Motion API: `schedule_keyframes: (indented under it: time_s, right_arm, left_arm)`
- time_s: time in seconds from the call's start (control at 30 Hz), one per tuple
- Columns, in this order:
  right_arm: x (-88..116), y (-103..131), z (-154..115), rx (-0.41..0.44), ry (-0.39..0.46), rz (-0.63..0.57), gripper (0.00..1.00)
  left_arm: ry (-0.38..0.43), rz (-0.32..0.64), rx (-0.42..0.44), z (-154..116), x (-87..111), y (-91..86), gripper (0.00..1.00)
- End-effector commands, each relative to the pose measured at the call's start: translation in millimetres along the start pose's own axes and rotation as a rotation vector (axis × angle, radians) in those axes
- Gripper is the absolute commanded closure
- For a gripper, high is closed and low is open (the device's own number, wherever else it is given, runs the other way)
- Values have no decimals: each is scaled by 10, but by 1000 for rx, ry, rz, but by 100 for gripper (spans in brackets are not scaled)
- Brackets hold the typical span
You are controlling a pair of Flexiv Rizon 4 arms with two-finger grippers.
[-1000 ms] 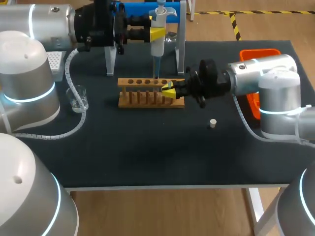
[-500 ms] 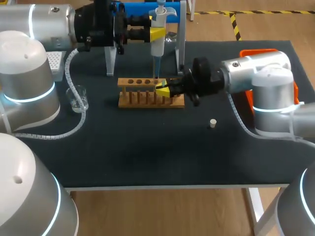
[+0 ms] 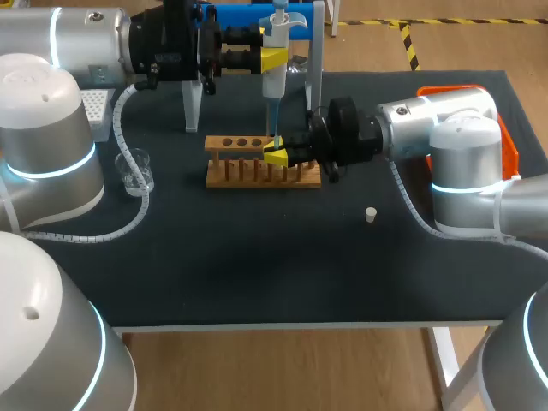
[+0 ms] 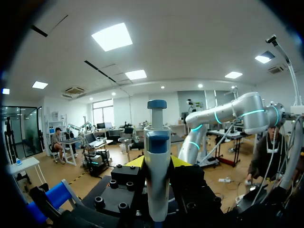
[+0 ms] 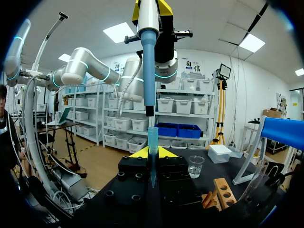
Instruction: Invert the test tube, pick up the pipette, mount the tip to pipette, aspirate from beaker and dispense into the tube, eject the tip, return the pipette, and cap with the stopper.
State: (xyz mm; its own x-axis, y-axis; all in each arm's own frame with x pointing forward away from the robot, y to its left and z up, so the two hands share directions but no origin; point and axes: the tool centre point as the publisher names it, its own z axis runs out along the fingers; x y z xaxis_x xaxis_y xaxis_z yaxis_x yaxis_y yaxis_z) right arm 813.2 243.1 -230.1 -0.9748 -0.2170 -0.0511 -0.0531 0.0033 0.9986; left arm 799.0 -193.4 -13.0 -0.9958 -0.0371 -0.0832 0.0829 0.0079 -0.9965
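My left gripper (image 3: 272, 58) is shut on the white pipette (image 3: 275, 73), held upright above the wooden tube rack (image 3: 257, 171); its blue shaft points down. In the left wrist view the pipette (image 4: 156, 175) stands between the yellow fingers of that gripper (image 4: 156, 162). My right gripper (image 3: 278, 155) is shut on a blue pipette tip (image 5: 152, 142), held upright over the rack just below the pipette's shaft (image 5: 147, 61). A glass test tube (image 5: 255, 181) stands in the rack. The beaker (image 3: 137, 171) sits at the left, and the white stopper (image 3: 370, 214) lies on the mat.
A blue and white pipette stand (image 3: 257, 21) rises behind the rack. An orange bin (image 3: 467, 92) sits at the back right, partly behind my right arm. A white tip box (image 3: 96, 110) is at the back left.
My right gripper has moved left along the rack with the tip, coming under the pipette. The left arm and pipette have kept still.
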Motion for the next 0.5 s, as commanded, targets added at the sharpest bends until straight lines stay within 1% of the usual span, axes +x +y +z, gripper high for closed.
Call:
schedule_keyframes:
  time_s: [0.03,0.5]
  right_arm:
    - [-20,-20,31,-2,2,-5,100]
    - [-31,-4,56,-3,1,-18,100]
  left_arm:
    - [1,1,2,-4,-5,1,100]
    - [1,1,2,-4,-5,1,100]
